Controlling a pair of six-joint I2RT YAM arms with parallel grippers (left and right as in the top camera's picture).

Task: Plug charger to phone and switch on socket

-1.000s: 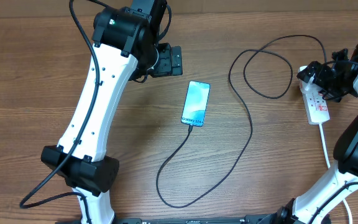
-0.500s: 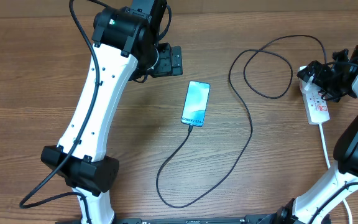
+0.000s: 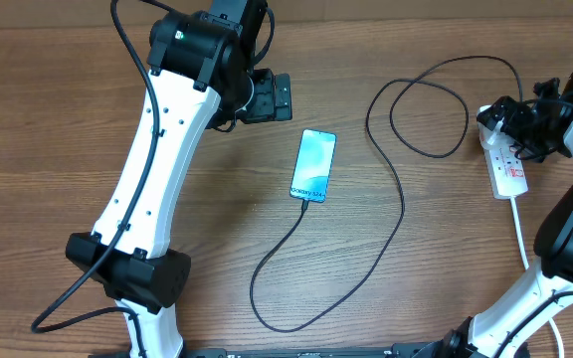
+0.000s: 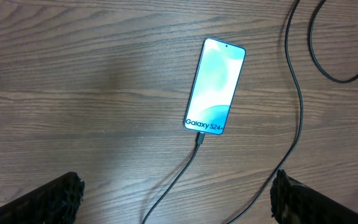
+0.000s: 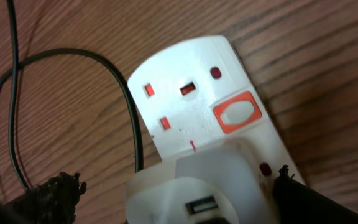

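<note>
The table (image 3: 48, 119) carries the socket (image 3: 510, 174) at its right edge; my right gripper (image 5: 176, 186) straddles it, jaws spread. The phone (image 3: 313, 165) lies mid-table with the charger (image 3: 403, 209) plugged into its near end. My left gripper (image 4: 178, 202) hovers above it, spread wide and empty.

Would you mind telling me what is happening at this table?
The charger cable is already plugged into the lit phone mid-table. The right gripper hovers open over the white power strip. The left gripper hangs open near the phone, holding nothing. Whether the strip's switch is on is unclear.
</note>
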